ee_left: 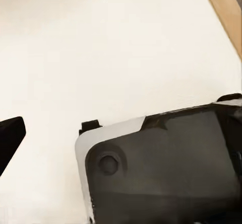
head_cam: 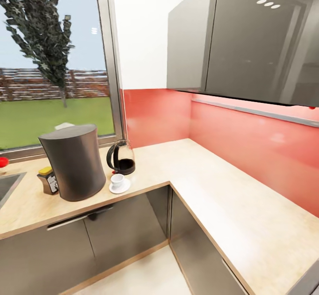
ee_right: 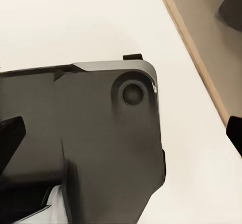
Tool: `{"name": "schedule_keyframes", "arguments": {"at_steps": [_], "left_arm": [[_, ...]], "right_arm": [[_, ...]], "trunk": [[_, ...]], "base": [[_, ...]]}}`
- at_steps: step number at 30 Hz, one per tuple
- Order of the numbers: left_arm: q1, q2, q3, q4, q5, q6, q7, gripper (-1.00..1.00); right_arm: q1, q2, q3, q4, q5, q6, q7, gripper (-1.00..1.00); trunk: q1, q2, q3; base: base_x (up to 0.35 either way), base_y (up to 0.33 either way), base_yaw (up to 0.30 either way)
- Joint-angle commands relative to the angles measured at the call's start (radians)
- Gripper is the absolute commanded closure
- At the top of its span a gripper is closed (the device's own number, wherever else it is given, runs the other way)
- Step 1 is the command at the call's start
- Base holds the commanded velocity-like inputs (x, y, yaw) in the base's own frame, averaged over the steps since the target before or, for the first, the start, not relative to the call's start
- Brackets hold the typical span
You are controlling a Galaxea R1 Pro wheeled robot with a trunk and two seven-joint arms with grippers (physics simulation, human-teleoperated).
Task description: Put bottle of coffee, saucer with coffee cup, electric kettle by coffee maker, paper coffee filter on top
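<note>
- Coffee maker (head_cam: 74,162) is seen on the bench (head_cam: 230,197), coffee bottle (head_cam: 48,180) touching its left.
- Cup (head_cam: 117,180) is set on saucer (head_cam: 119,186); kettle (head_cam: 121,157) just behind.
- Hand states cannot be told.

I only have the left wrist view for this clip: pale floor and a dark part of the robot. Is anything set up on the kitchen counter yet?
Observer: Yes. In the head view a dark coffee maker stands on the countertop near the window.
Operator: Any cup and saucer?
Observer: A white coffee cup sits on a saucer right beside the coffee maker.
Operator: And the coffee bottle?
Observer: The yellow-lidded bottle of coffee stands on the counter at the coffee maker's other side, toward the sink.
</note>
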Motion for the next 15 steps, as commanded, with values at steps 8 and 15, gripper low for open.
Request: {"name": "schedule_keyframes", "arguments": {"at_steps": [8,15], "left_arm": [[0.056,0.009,0.065,0.195,0.009,-0.104,0.009,-1.0],[0.078,0.001,0.066,0.202,0.013,-0.096,0.285,-1.0]], "right_arm": [[0.0,0.002,-0.003,0.0,-0.006,-0.004,0.067,-1.0],[0.0,0.008,-0.003,-0.002,-0.004,-0.003,0.079,-1.0]], "trunk": [[0.0,-0.001,-0.007],[0.0,-0.001,-0.014]], "base": [[0.0,0.0,0.22],[0.0,0.0,0.231]]}}
